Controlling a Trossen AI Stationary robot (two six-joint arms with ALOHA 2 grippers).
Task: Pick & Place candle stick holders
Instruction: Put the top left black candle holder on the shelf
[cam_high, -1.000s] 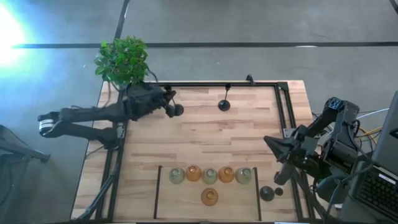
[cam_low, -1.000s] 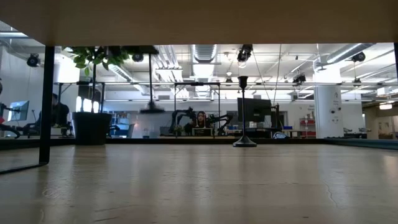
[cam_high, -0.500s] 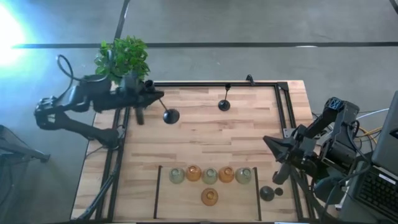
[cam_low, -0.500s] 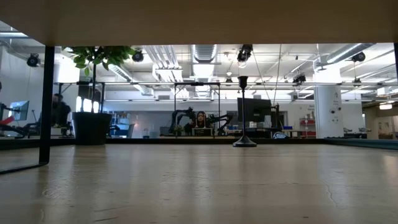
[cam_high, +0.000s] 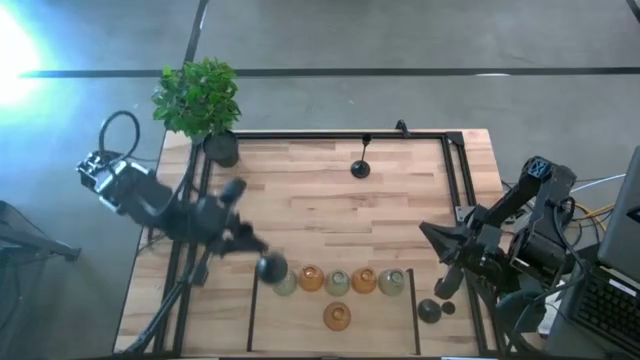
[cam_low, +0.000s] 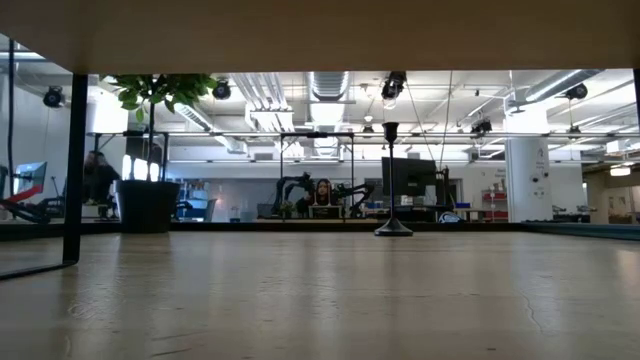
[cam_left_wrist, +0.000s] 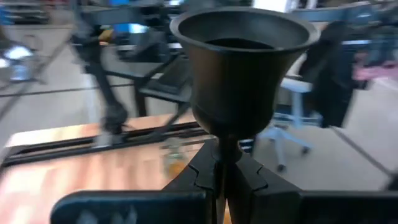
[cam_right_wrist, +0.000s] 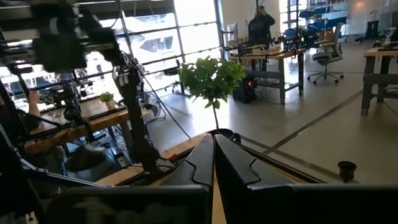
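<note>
My left gripper (cam_high: 243, 238) is over the table's left part, shut on a black thin-stemmed candle stick holder whose round base (cam_high: 271, 267) shows beside the left end of a row of glass holders. Its cup (cam_left_wrist: 239, 68) fills the left wrist view. The row has pale greenish (cam_high: 285, 283) and amber (cam_high: 311, 278) glass holders, with one more amber holder (cam_high: 337, 316) nearer. A second black stemmed holder (cam_high: 361, 166) stands on its base at the far middle, and also shows in the low view (cam_low: 392, 180). My right gripper (cam_high: 430, 232) waits shut at the right edge. My left gripper pinches the holder's thin stem (cam_left_wrist: 225, 149) just under the cup, between its two fingers (cam_left_wrist: 202, 177). The fingers lie across the stem. The holder is tilted, with its base toward the near edge. It looks lifted clear of the table.
A leafy plant (cam_high: 198, 95) in a black pot (cam_high: 221, 148) stands at the far left corner. Two dark round holders (cam_high: 431, 311) lie near the right front. Black rails (cam_high: 350, 135) frame the table's far and side edges, and thin black bars (cam_high: 253, 300) bound the row.
My left gripper has swung from beside the plant pot at the far left toward the near edge, carrying the black stemmed holder. The holder's base now shows at the left end of the glass row. The second stemmed holder has stayed put.
</note>
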